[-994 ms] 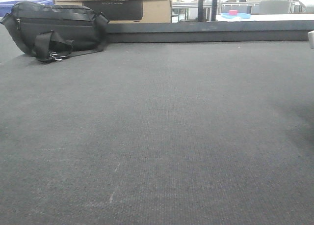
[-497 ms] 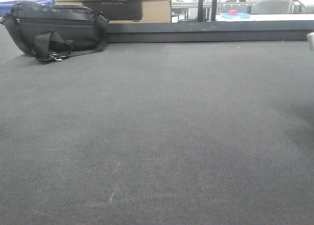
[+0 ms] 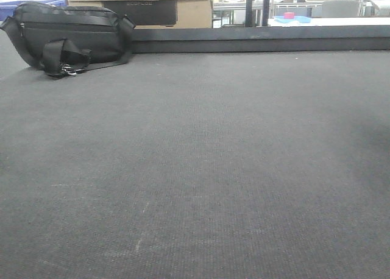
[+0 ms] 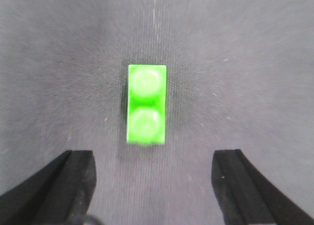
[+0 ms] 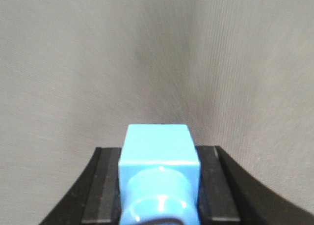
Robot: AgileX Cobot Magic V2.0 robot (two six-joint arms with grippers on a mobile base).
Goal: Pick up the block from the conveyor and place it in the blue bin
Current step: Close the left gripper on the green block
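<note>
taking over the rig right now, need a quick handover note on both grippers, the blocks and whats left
Left gripper: open, hovering over the conveyor. The green block lies on the belt just ahead of its fingers, not gripped.
Right gripper: shut on a blue block, seemingly clear of the belt.
Done: blue block picked up.
Left: carry it to the blue bin, which I cannot pick out in any view, and release; then probably the green block.
A black bag sits at the belt's far left.
</note>
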